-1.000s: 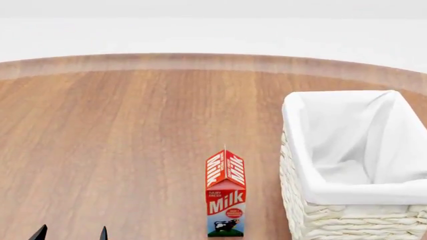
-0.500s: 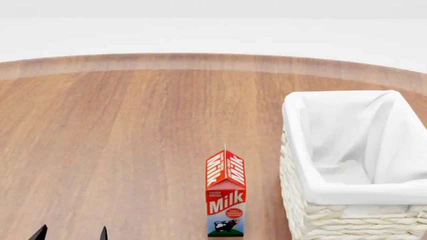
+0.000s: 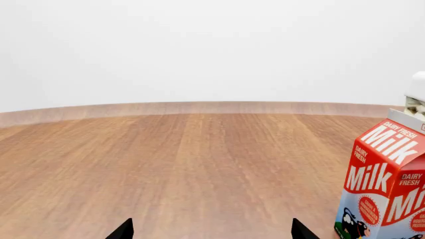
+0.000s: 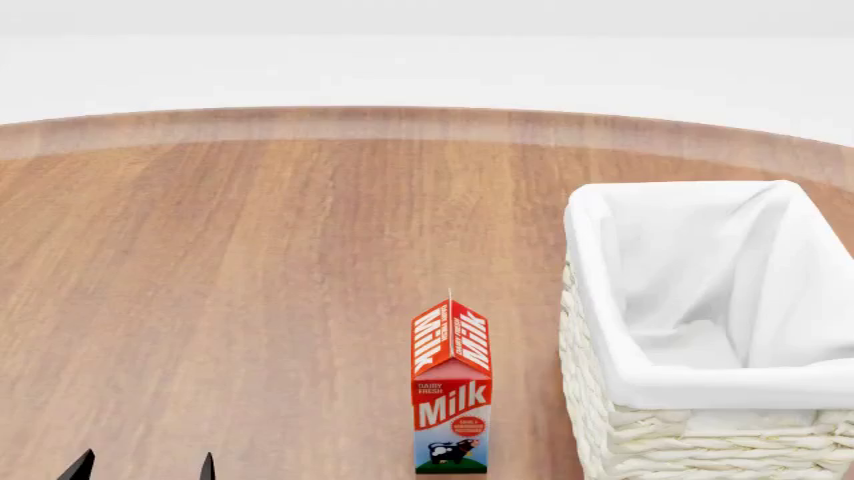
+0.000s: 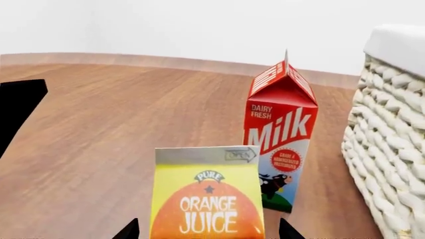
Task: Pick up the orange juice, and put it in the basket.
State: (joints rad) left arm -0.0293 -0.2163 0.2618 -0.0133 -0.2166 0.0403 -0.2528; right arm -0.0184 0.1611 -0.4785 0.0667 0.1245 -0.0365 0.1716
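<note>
The orange juice, a yellow carton with an orange label, stands upright on the wooden table, seen only in the right wrist view. My right gripper is open, its two dark fingertips flanking the carton with a small gap on each side. The cream woven basket with white cloth lining stands at the table's right; its wicker wall is just beyond the carton. My left gripper is open and empty over bare wood at the near left. The head view does not show the orange juice.
A red-and-white Milk carton stands upright just left of the basket and right behind the orange juice. The round table's far edge curves across the back. A black shape sits at the right wrist view's edge.
</note>
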